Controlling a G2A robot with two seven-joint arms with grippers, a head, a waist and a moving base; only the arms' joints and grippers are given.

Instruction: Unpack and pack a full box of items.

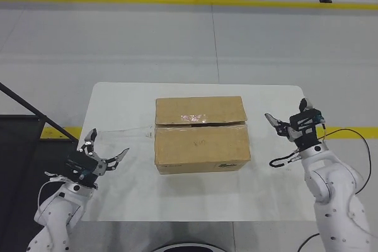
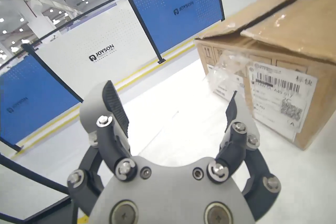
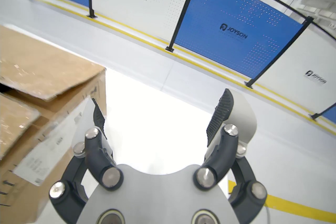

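A brown cardboard box (image 1: 201, 134) stands in the middle of the white table (image 1: 126, 195), its top flaps closed with a thin dark gap between them. A strip of clear tape (image 1: 129, 131) hangs off its left side. My left gripper (image 1: 107, 143) hovers open left of the box, near the table's left edge, nothing between its fingers. In the left wrist view the box (image 2: 283, 51) shows a white label and the loose tape (image 2: 225, 70) beyond the gripper (image 2: 173, 99). My right gripper (image 1: 286, 114) stands open right of the box, empty. The right wrist view has the box (image 3: 39, 93) beside the gripper (image 3: 160, 109).
A black cable (image 1: 346, 135) loops by the right arm past the table's right edge. Bare table surface lies in front of the box and on both sides. Blue and white fence panels (image 3: 231, 28) stand far off across the floor.
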